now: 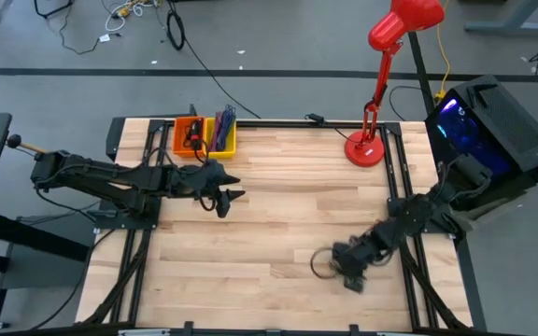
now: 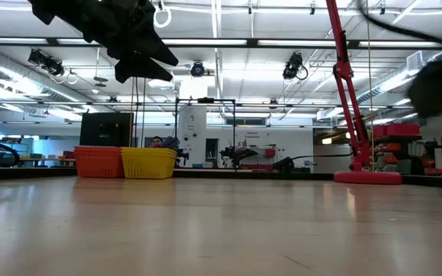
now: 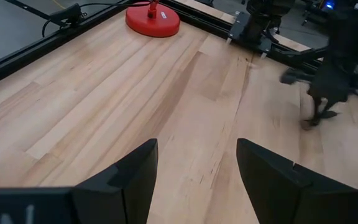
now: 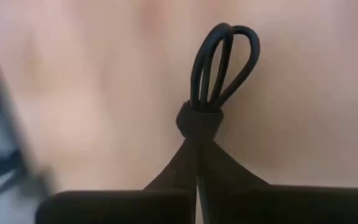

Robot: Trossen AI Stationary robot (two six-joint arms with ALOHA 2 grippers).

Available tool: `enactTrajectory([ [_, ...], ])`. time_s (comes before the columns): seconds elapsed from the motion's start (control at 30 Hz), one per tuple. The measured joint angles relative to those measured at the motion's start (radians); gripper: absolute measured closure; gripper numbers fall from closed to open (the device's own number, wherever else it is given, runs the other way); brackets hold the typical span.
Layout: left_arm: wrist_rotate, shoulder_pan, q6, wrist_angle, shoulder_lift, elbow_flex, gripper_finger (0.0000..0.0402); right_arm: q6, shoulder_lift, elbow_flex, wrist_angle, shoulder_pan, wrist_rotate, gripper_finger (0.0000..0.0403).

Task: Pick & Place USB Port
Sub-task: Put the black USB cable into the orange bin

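Coiled cable [image 4: 219, 68] pinched in right fingers [image 4: 199, 152] — high view: loop only.

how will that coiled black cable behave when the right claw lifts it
The coiled cable looks thin and bundled, so probably light and floppy, with loops sagging. The right claw is shut on its tied waist, so it likely stays bundled.

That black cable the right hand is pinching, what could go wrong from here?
The right hand grips the coiled black cable only at its tied waist, so the loops hanging free could snag or slide out when it is carried. The orange and yellow bins lie far across the table, beside the left hand, so the arms might crowd each other there.
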Motion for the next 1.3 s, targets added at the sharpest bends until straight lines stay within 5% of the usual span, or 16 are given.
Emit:
enactTrajectory([
  [0.37, 0.000, 0.000, 0.000, 0.000, 0.000, 0.000, 0.0179, -0.335, -0.150, -0.002, -0.067, -0.245, 0.171, 0.0402],
  [0.6, -0.026, 0.000, -0.009, 0.001, 0.000, 0.000, 0.0179, -0.572, -0.172, -0.001, 0.088, -0.429, 0.270, 0.0403],
  [0.87, -0.092, 0.000, -0.034, 0.003, 0.000, 0.000, 0.0179, -0.786, -0.171, 0.002, 0.473, -0.624, 0.195, 0.0403],
  [1.3, -0.102, 0.000, -0.055, 0.100, 0.036, -0.001, 0.0179, -0.853, -0.171, 0.002, 0.819, -0.766, 0.002, 0.0403],
])
